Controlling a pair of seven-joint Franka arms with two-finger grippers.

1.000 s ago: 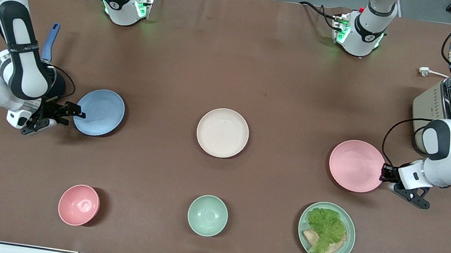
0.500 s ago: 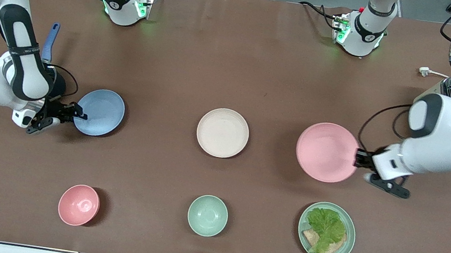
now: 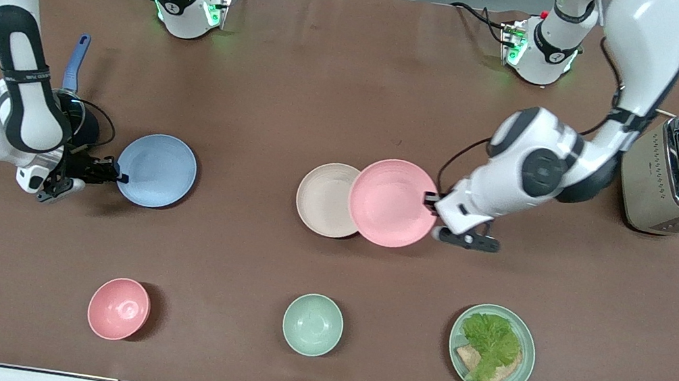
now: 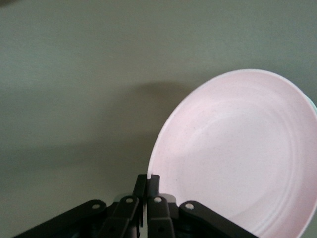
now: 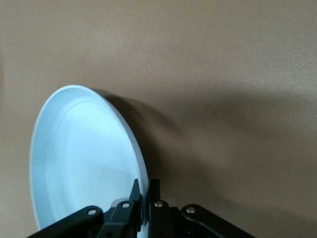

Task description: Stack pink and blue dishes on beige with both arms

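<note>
Pink plate [image 3: 392, 203] now overlaps beige plate [image 3: 325, 199], carried by left gripper [image 3: 432, 204]

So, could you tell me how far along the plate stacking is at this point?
Nothing is stacked yet: the beige plate is bare. In hand: the left end effector grips the pink plate by its rim, raised and partly overlapping the beige plate. The right end effector grips the blue plate at the right arm's end of the table. Left: set down pink, then blue on top.
</note>
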